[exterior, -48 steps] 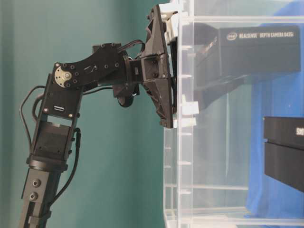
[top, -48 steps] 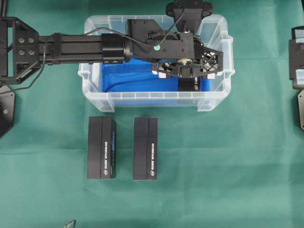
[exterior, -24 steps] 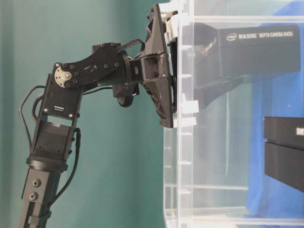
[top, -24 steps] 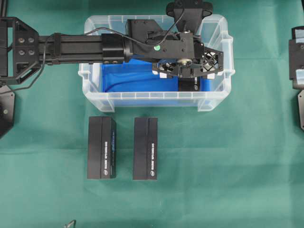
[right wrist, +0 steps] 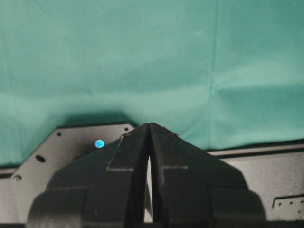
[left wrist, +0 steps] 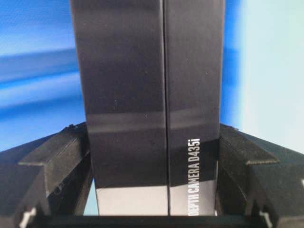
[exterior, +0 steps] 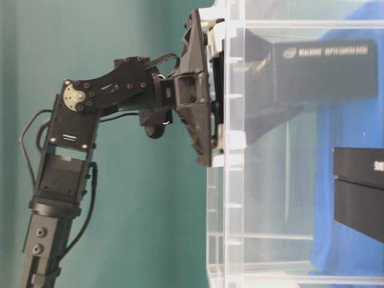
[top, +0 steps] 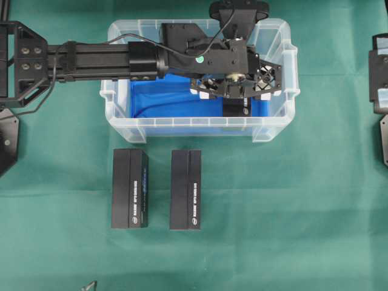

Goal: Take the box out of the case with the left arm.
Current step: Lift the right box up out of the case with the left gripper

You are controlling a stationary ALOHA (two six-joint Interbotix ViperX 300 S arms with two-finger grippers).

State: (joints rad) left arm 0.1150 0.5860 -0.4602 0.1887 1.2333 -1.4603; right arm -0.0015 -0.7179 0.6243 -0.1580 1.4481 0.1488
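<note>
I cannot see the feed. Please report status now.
Left gripper shut on box, inside case. Right gripper shut, idle. Nothing blocking the lift.

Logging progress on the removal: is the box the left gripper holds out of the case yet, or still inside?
Still inside. Overhead, the box shows within the case walls beneath the left gripper, whose fingers flank it.
</note>
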